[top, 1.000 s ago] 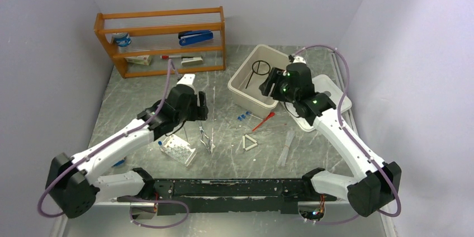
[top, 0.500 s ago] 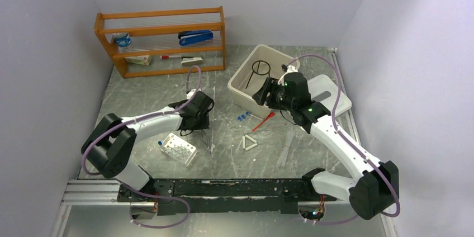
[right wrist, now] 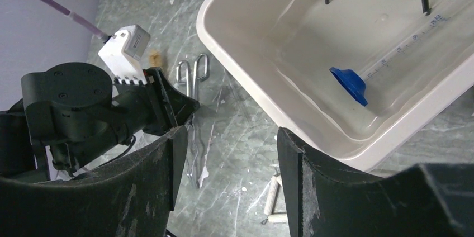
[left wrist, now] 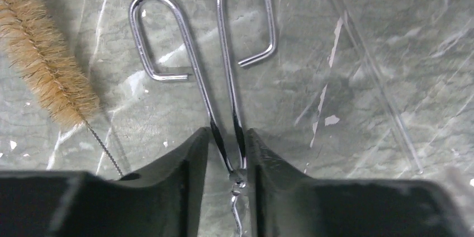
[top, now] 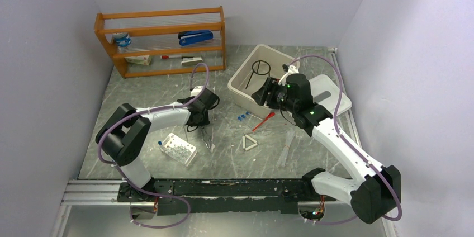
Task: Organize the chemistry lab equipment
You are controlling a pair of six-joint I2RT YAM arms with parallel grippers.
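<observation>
Grey marbled bench [top: 140, 97], pale walls round it.

Top view: wooden shelf [top: 162, 14] at upper left w/ blue stapler [top: 195, 37] on it. L claw [top: 201, 125] sits centre-left, down on the metal scissor-forceps [top: 208, 142]. White holed rack [top: 179, 148] is just below-left of them. Blue-capped vials [top: 242, 117], red-bulb pipette [top: 264, 121] and white triangle [top: 250, 143] lie mid-frame. Clear tubes [top: 286, 146] lie to their right, all on the bench. White bin [top: 240, 94] is upper centre-right w/ black wire tripod [top: 260, 70] inside. R claw [top: 258, 93] hangs at bin's near wall.

L wrist view: forceps flat on bench, loops toward top of frame, shanks running down btwn the fingers [left wrist: 184, 181]. Pads straddle both shanks just above the pivot, and claw is still closing on the forceps. Bristle brush [left wrist: 42, 52] is at left edge, apart from them.

R wrist view: R claw spread wide, nothing btwn its fingers, bin rim beyond. Blue-capped tube [right wrist: 349, 83] lies in bin at right, w/ two tripod legs at top. L arm's wrist fills frame left, forceps loops beside it.
</observation>
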